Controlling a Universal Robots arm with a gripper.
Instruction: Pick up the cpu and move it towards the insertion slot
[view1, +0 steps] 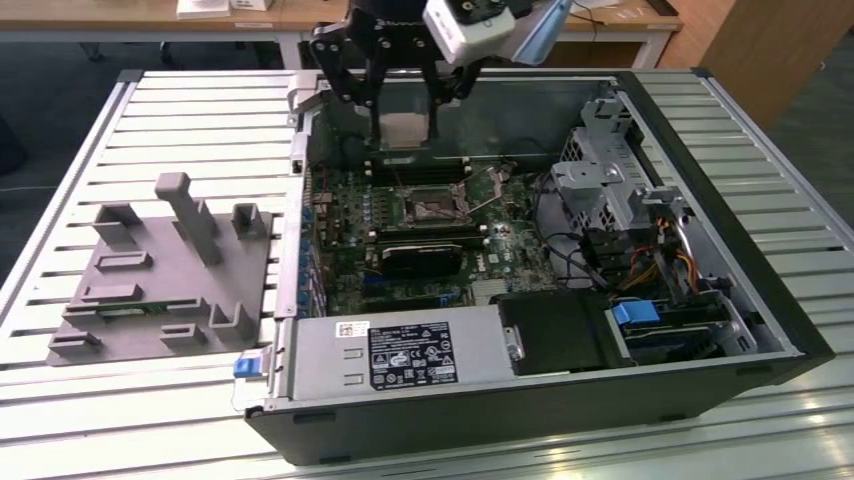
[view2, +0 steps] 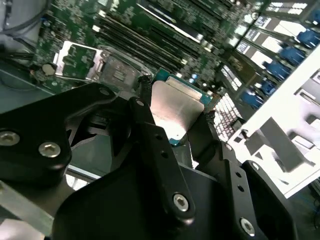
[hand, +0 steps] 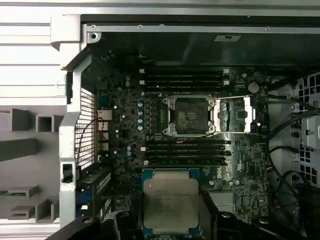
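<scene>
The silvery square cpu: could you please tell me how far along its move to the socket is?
Pickup looks done: the black gripper holds the silvery square cpu above the green motherboard. The metal-framed insertion slot lies open and empty, so the chip has not reached it.

Dull silvery metal cpu (hand: 170, 203), matt grey plastic tray (view1: 160, 275)

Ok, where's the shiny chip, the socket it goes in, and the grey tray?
cpu (hand: 171, 202), first wrist view, middle of its metal top.
insertion slot (hand: 190, 116), first wrist view, dark centre.
grey tray (view1: 134, 300), exterior view, flat base.
</scene>
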